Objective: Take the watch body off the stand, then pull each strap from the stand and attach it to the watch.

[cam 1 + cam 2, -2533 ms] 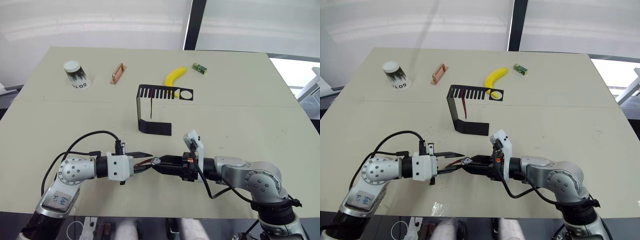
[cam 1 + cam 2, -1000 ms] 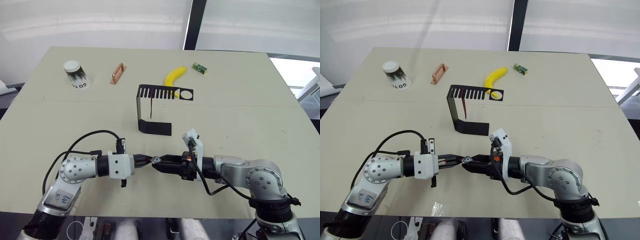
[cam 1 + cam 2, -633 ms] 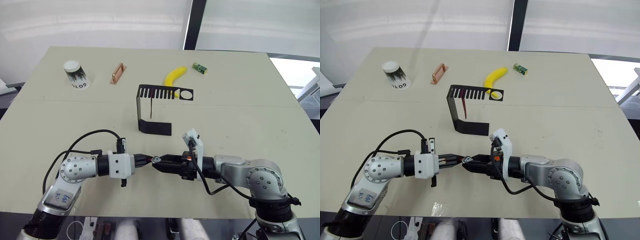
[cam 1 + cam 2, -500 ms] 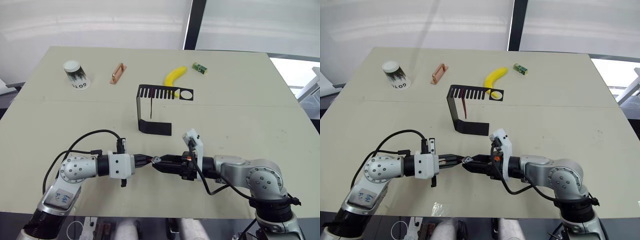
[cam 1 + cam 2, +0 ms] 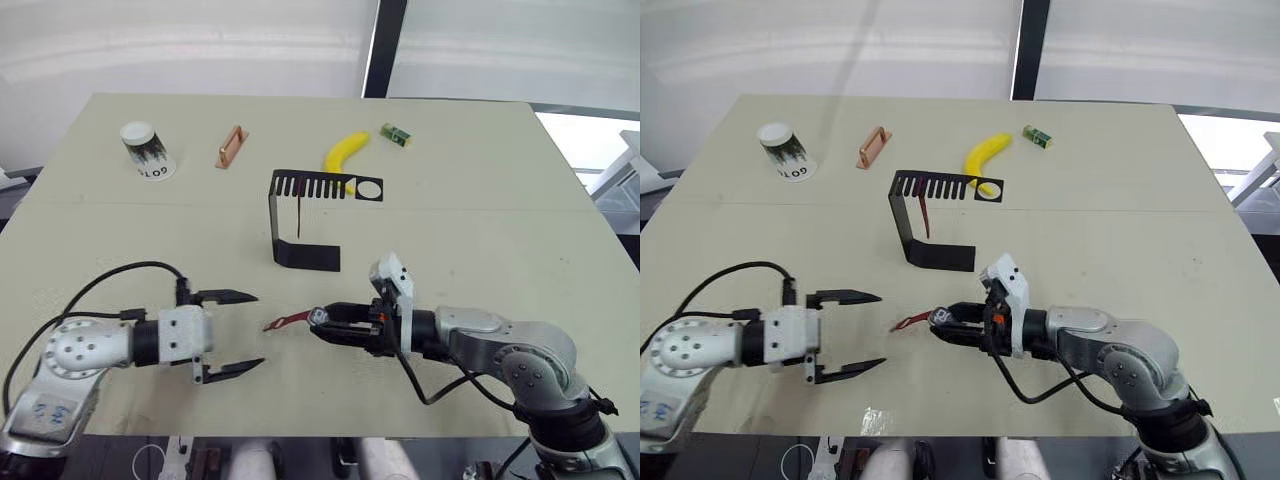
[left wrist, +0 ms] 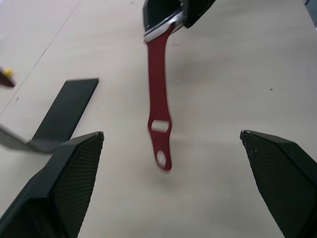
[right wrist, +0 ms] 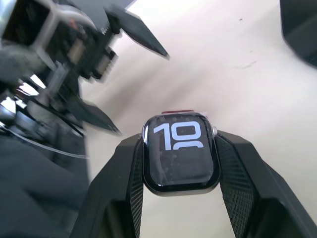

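My right gripper [image 5: 322,323] is shut on the watch body [image 7: 181,151], a dark rounded case with a lit screen, held well above the table. A dark red strap [image 6: 158,99] runs from the case's edge toward my left gripper, and its free end is clear of the tabletop. My left gripper [image 5: 255,329] is open wide, a short way left of the strap's tip and touching nothing. The black stand [image 5: 300,215] is at mid-table behind both grippers, and a second thin red strap [image 5: 923,215] hangs from its slotted top arm.
Along the far side of the table are a paper cup [image 5: 140,150], a small copper-coloured block [image 5: 231,147], a banana [image 5: 345,152] and a small green box [image 5: 396,135]. The table's near edge runs just below both arms.
My left gripper has let go of the strap, opened wide and drawn back to the left. The strap now hangs from the watch body in my right gripper, which has hardly moved.
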